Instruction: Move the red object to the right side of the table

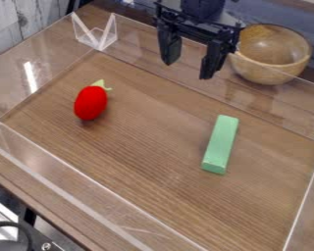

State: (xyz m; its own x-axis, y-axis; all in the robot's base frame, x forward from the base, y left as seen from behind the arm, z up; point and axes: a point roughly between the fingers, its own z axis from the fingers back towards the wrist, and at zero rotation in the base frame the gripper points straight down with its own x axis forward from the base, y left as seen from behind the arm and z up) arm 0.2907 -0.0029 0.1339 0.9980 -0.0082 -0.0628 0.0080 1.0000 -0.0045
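Gripper hangs with jaws spread wide and empty, the red object lying well below-left of it on the table; looks light, rigid, matte and rounded, so best pinched across its widest middle.

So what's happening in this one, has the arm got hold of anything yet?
Not yet. The black robot gripper hangs open above the far part of the brown wood-grain table, holding nothing. The small matte red egg-shaped toy fruit lies on the left side, untouched. A light-green rectangular block lies to the right, and a wooden bowl sits at the far right corner.
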